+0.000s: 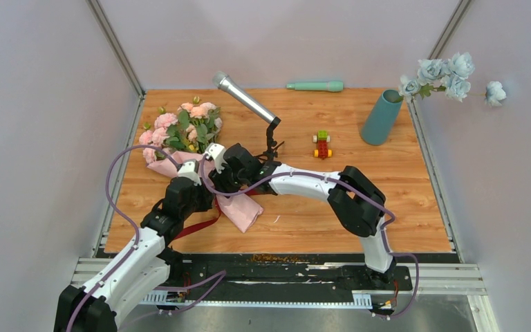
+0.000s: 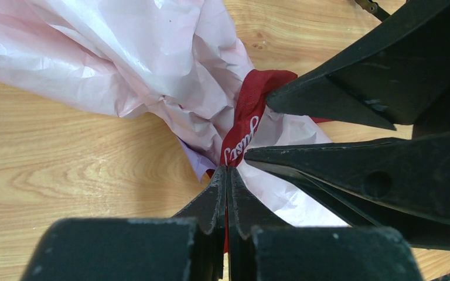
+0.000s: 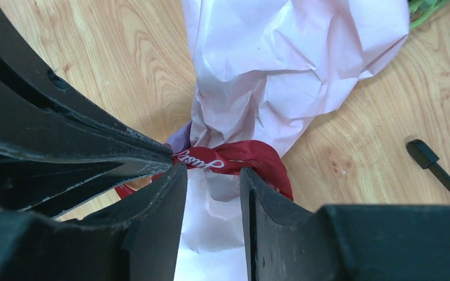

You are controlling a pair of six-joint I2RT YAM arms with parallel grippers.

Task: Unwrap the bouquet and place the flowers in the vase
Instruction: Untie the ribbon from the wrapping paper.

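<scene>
At the left side of the bench (image 1: 401, 207) lay the bouquet (image 1: 180, 128), blooms toward the far edge and its pink paper wrap (image 2: 123, 58) trailing toward the arms. Round the pinched waist of the paper ran a dark red ribbon (image 2: 243, 123) with white cursive lettering. Only something like "Just" could be read, and the rest was lost in the folds.

The left gripper (image 2: 227, 172) was pinched tight on one strand of that ribbon. The right gripper (image 3: 211, 175) stood partly apart, its two fingers straddling the ribbon band with crumpled paper showing in the gap. Whether it pressed the ribbon could not be made out. From above, both arms covered the waist of the wrap, and the stems were hidden inside the paper.

Well apart, at the far right, stood the teal vase (image 1: 382, 117), with pale blue flowers (image 1: 442, 76) just beside its mouth. Between the bouquet and the vase were a microphone (image 1: 245, 97) on a stand and a small toy car (image 1: 323, 144).
</scene>
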